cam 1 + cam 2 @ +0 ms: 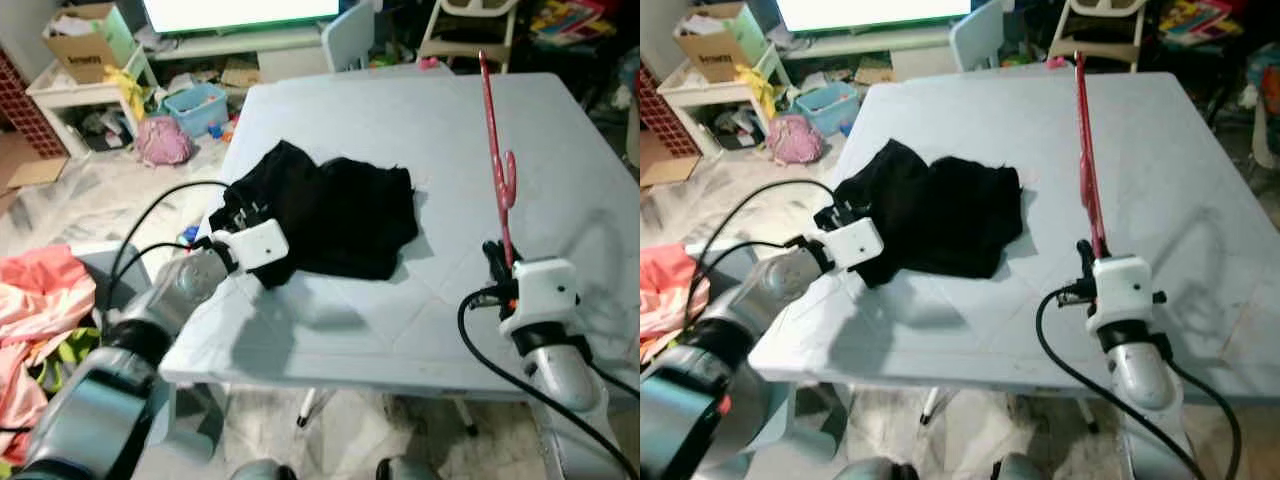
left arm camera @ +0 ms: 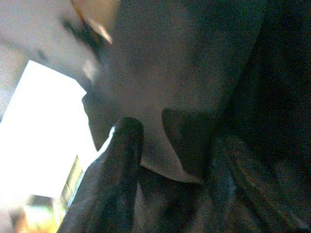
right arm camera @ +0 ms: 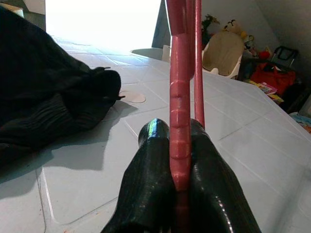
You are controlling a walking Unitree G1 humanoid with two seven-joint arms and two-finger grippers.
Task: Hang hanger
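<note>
Inspector: Status of the right gripper (image 1: 1087, 262)?

Assessor: It was clenched on the red hanger (image 1: 497, 150), which stood pinched between both black fingers (image 3: 146, 194) and rose upright from them, over the near right part of the pale table (image 1: 560, 130).

Inspector: And the left gripper (image 1: 228, 222)?

Assessor: It lay at the near left edge of the black garment (image 1: 335, 215), its fingers sunk in the cloth. Whether they were closed on it, I could not tell.

Inspector: Step in hand?

Assessor: By my judgement, the hanger was secured and the garment not yet on it. The next move would call for bringing the hanger across to the cloth held ahead of the left gripper and threading it in.

Inspector: Surroundings?

Assessor: The room was cluttered: a cardboard box (image 1: 88, 40) and blue bin (image 1: 197, 105) lay far beyond the left gripper, and pink cloth (image 1: 35, 300) beside that arm.
</note>
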